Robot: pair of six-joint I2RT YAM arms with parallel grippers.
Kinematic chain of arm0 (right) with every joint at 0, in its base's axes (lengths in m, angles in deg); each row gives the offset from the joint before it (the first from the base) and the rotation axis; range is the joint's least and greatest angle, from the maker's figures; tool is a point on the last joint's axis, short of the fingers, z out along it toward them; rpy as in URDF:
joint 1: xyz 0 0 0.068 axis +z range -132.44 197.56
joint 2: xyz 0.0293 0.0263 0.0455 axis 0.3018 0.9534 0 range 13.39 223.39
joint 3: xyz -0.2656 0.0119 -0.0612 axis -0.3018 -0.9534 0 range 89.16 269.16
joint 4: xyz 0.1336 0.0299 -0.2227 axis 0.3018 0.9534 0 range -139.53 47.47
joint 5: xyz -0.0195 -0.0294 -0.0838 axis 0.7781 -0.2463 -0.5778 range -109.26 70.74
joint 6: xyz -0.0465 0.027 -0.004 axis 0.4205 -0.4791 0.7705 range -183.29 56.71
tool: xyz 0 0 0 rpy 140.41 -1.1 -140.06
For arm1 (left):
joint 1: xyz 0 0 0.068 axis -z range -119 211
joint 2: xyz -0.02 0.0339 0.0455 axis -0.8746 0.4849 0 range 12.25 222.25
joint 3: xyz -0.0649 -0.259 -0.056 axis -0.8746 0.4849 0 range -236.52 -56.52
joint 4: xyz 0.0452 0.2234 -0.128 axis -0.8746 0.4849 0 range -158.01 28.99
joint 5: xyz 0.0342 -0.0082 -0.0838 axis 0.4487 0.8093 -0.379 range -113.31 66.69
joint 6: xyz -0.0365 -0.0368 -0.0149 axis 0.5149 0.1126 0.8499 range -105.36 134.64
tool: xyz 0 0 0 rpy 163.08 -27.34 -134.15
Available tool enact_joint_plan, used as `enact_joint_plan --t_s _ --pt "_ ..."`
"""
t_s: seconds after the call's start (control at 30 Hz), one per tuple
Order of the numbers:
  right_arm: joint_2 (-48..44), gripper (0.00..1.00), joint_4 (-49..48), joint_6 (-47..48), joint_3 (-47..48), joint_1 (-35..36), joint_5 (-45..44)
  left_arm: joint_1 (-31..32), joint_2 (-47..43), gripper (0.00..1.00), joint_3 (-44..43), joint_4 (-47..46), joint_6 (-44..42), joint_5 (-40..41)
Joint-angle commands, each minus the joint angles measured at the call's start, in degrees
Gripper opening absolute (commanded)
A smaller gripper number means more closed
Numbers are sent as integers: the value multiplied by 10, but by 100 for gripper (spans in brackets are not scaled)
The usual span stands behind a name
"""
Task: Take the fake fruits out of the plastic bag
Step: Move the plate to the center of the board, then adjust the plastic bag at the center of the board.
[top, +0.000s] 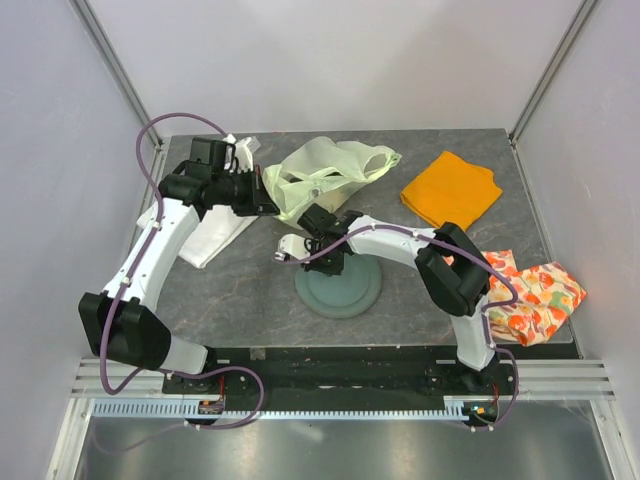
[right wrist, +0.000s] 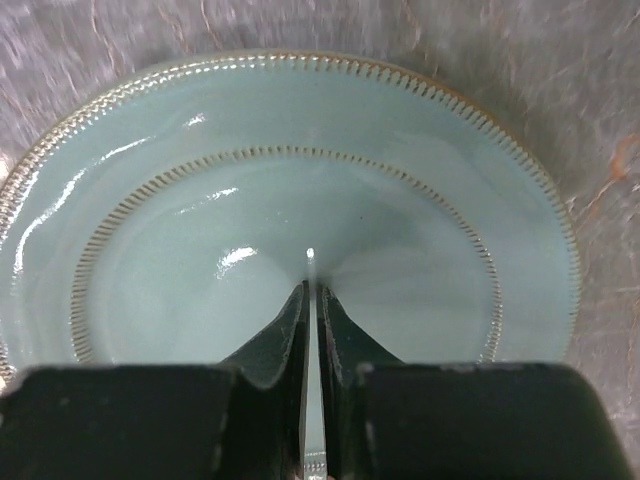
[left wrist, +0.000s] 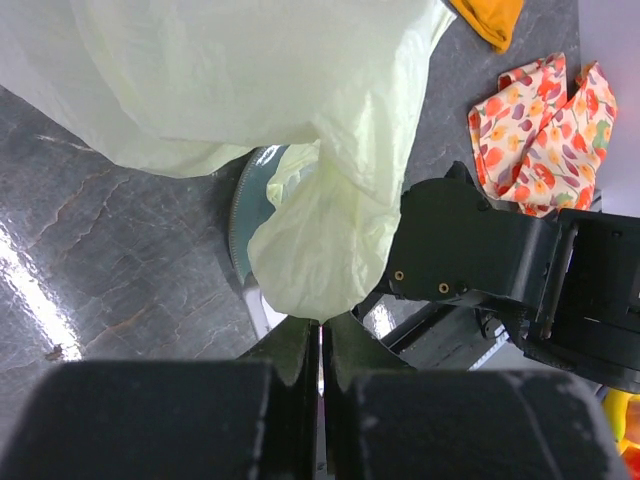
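The plastic bag (top: pixel 330 172) is seen toward the back of the dark stone-patterned table (top: pixel 230 300), between a white cloth (top: pixel 215 235) on the left and a folded orange cloth (top: pixel 450 188) on the right. It is crumpled, pale yellow-green and translucent, with its handle loops spread toward the right. The left gripper (left wrist: pixel 321 325) is closed on the bag's near left edge. In the left wrist view its 2 fingers are pressed together on a pinch of the thin film, and a rounded lobe of the bag bulges just above the fingertips. Some fake fruits show at the lower right edge of the left wrist view, and whether more lie inside the bag cannot be told. A grey-green plate (top: pixel 365 295) with a beaded rim is set in front of the bag, near the middle of the table. The right gripper (right wrist: pixel 310 285) is held low over the plate. Its fingers are drawn together with only a hairline slit left between them, and nothing can be made out in that slit. A fruit-print cloth (top: pixel 530 295) is bunched at the table's right edge, well apart from the bag.
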Motion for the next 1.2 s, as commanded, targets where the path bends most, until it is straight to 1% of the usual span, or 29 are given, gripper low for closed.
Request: enact_joint_plan --t_s 0.0,0.07,0.1,0.13,0.17,0.23,0.27,0.3,0.37,0.4,0.47,0.5,0.6,0.73,0.93,1.03,1.07,1.13,1.17 --pt "-49 13 -24 8 -62 -15 7 -2 -7 2 -8 -7 -30 3" --pt "-109 15 11 19 -88 -32 17 -2 -6 2 3 -9 -29 1" --pt "-131 16 25 16 -90 -39 26 -2 -5 2 4 -9 -31 2" --pt "-174 16 46 7 -84 -61 38 -2 -4 2 2 -9 -40 2" --pt "-193 16 54 -6 -56 -74 66 -2 -2 1 0 -7 -45 3" --pt "-221 16 69 -40 -13 -109 82 -2 0 2 -6 2 -58 7" --pt "-223 17 70 -49 12 -118 86 -2 2 2 -8 6 -60 7" --pt "-220 16 71 -56 61 -125 88 -2 2 2 -8 13 -61 6" --pt "-195 15 68 -63 109 -136 82 -2 0 2 3 16 -61 -5" --pt "-183 15 66 -65 149 -139 79 -2 -4 2 9 17 -62 -8" --pt "-139 14 59 -65 195 -143 69 -2 -7 2 27 21 -65 -13" --pt "-110 14 55 -66 205 -142 59 -2 -11 2 32 21 -65 -14" --pt "-72 14 33 -64 234 -146 51 -2 -20 2 45 23 -67 -21" --pt "-8 13 26 -59 278 -147 58 -2 -29 2 37 27 -77 -38" --pt "56 14 13 -83 351 -146 83 -2 -43 2 44 35 -90 -44" --pt "104 13 -18 -105 373 -143 26 -2 -50 2 47 49 -101 -53" --pt "119 13 -25 -111 393 -144 -6 -2 -55 2 49 53 -108 -56" --pt "161 13 -30 -133 425 -150 -17 -1 -57 2 57 68 -119 -46" --pt "174 13 -30 -142 458 -152 -22 -1 -59 2 61 71 -123 -39"
